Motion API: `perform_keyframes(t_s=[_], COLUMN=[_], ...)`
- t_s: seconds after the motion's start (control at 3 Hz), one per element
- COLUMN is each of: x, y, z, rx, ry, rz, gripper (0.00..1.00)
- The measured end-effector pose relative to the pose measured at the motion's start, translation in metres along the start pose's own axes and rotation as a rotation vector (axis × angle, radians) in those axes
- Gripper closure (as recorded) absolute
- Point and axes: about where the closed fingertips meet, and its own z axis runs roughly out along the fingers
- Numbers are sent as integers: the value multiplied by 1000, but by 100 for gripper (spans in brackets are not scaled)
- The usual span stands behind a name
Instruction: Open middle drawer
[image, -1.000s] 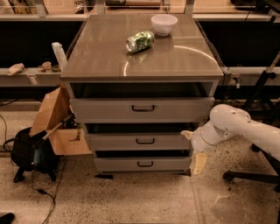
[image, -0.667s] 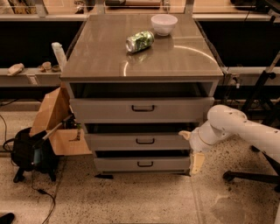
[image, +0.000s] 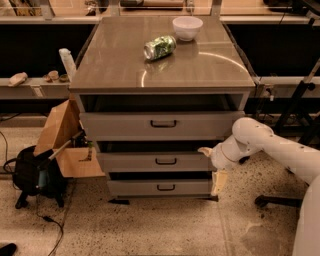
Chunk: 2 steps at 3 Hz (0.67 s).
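Gripper (image: 212, 166) — right of middle drawer (image: 131, 162)

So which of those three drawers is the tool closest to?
The middle drawer: the tool sits at its right end, below the taller top drawer and above the bottom drawer.

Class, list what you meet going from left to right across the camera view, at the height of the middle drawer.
black bag → cardboard box → middle drawer → gripper, at that drawer's right end → white arm
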Motion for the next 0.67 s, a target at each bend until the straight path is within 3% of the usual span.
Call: perform_keyframes(t_s=[0.33,0.67], x=[-4,-4], y=[-25,-25], z=[17,17], rx=[-13,-13], ry=[-34,-34], rz=[-28,-28], gripper=[0,0])
